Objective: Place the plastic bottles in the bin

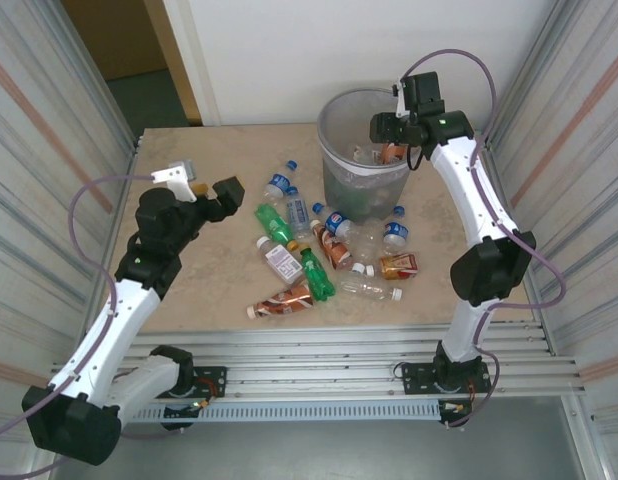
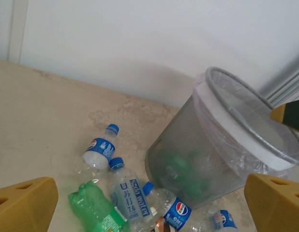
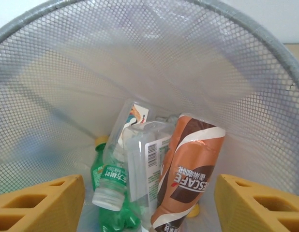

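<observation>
Directly under the right gripper (image 3: 149, 205), parted and empty, lies the brown bottle (image 3: 190, 174).

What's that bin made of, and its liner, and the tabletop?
The bin looks like grey metal wire mesh: a fine see-through grid under a solid rim. Its liner seems thin clear plastic film, crinkled and folded over the rim. The table looks like matte beige stone or laminate, faintly mottled.

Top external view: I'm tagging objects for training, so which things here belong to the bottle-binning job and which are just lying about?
Job: plastic bottles scattered on the table; bin; brown-labelled bottle already inside it.
Not the job: the table itself; corrugated side panels; mounting rails.
</observation>
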